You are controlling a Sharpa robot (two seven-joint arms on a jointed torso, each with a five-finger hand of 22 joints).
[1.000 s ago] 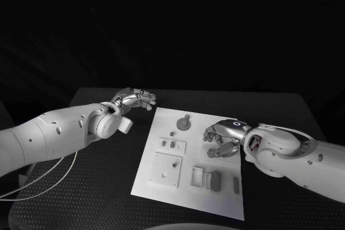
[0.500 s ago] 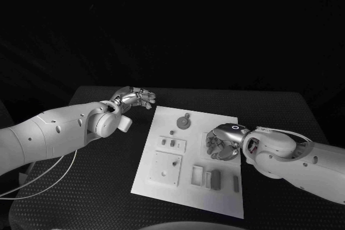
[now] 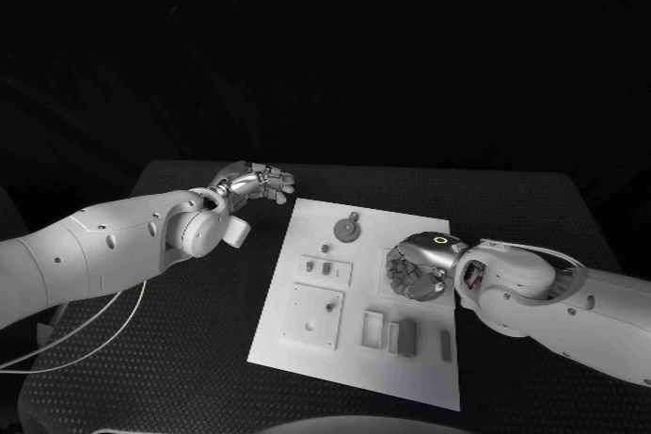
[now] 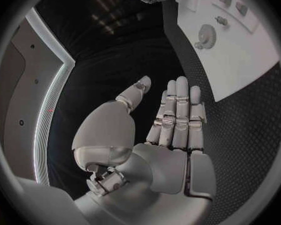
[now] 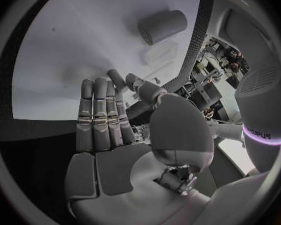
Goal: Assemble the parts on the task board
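Observation:
The white task board (image 3: pixel 407 377) lies in the middle of the table. On it are a round gear (image 3: pixel 349 230), a small plate with pegs (image 3: pixel 323 269), a square plate (image 3: pixel 312 316) and several upright blocks (image 3: pixel 403 338). My right hand (image 3: pixel 418 266) hangs over the board's right edge with its fingers pointing down at the surface. In the right wrist view its fingers (image 5: pixel 98 110) lie straight and close together above the board (image 5: pixel 84 30), with nothing in them, and a grey cylinder (image 5: pixel 162 26) lies beyond. My left hand (image 3: pixel 258 183) hovers off the board's far left corner, with fingers (image 4: pixel 178 112) extended and empty.
The black table (image 3: pixel 163 359) runs around the board on all sides. White cables (image 3: pixel 82 345) hang beneath my left arm at the table's left side. The left wrist view has the gear (image 4: pixel 206 35) near the board's far edge.
My right hand has turned its fingers down toward the board and drawn in slightly to the left. The left hand has stayed where it was.

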